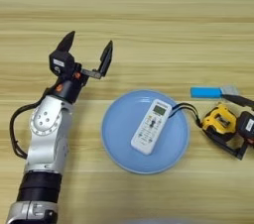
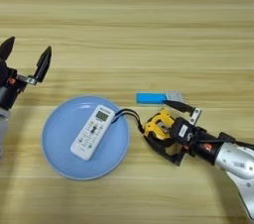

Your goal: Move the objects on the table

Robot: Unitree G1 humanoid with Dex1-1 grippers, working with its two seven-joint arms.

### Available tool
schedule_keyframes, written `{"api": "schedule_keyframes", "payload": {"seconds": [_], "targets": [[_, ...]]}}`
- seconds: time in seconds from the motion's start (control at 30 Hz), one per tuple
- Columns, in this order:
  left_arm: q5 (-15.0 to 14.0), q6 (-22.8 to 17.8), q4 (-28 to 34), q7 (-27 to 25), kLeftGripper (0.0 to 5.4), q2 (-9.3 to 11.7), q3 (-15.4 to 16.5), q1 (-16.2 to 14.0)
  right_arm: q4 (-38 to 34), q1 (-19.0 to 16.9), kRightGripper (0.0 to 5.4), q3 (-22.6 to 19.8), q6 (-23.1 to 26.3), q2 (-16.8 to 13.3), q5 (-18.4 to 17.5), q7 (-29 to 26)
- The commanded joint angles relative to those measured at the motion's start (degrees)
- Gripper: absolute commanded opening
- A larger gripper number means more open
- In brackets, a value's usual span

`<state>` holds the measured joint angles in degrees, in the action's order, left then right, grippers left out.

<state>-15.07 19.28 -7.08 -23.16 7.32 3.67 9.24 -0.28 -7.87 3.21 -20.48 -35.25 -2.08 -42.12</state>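
Observation:
A round light-blue plate (image 1: pixel 118 131) lies at the table's near middle, with a white button remote (image 1: pixel 151 127) resting tilted on it. Just right of the plate sits the yellow-black tape measure (image 2: pixel 159 126); its black strap (image 2: pixel 127 114) loops onto the plate's rim. My right gripper (image 2: pixel 157 121) reaches in from the right, open, one finger above the tape measure and the other along its near side. A small flat blue bar (image 2: pixel 151 98) with a grey end lies just beyond it. My left gripper (image 1: pixel 90 39) stands open and empty, up and left of the plate.
The light-tan wooden table (image 1: pixel 149 15) stretches wide behind the objects. My left arm (image 1: pixel 45 134) runs up the left side, close to the plate's left rim.

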Motion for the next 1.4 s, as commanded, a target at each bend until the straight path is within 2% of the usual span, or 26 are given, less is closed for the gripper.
{"api": "schedule_keyframes", "payload": {"seconds": [0.03,0.17,0.27,0.37,0.5,0.7,0.9,1.1,1.4], "targets": [[0.6,-0.1,0.7,0.0,5.40,0.2,-0.3,-0.3,-3.9,-1.3,5.36,0.3,2.8,0.3,-4.8,-2.2],[0.6,-0.2,0.8,0.0,5.40,0.3,-0.2,-0.2,-9.1,-3.0,5.36,-1.4,8.7,1.0,-13.7,-3.8],[0.7,-0.2,0.8,0.0,5.40,0.3,-0.2,-0.1,-13.5,-5.0,5.36,-3.1,14.7,1.1,-21.7,-4.8],[0.6,-0.1,0.5,0.0,5.40,0.4,-0.1,0.1,-15.6,-7.2,5.36,-3.7,18.1,0.9,-25.1,-5.5],[0.3,-0.1,0.4,-0.1,5.40,0.4,0.1,0.3,-15.6,-9.0,5.36,-4.1,19.6,1.6,-25.0,-5.4],[0.1,0.0,0.4,-0.4,5.40,0.4,0.1,0.3,-13.6,-11.2,5.36,-3.6,17.8,2.0,-21.1,-5.8],[0.1,0.1,0.4,-0.4,5.40,0.3,0.0,0.3,-8.3,-10.1,5.36,-6.3,13.7,4.1,-18.4,-3.4],[0.0,0.0,0.6,-0.7,5.40,0.2,-0.1,0.2,-7.2,-10.5,5.36,-8.4,10.7,5.7,-17.3,-1.3],[0.0,0.2,0.4,-0.9,5.40,0.0,-0.1,0.2,-6.7,-10.5,5.36,-8.1,12.2,5.6,-16.0,-0.7]]}}
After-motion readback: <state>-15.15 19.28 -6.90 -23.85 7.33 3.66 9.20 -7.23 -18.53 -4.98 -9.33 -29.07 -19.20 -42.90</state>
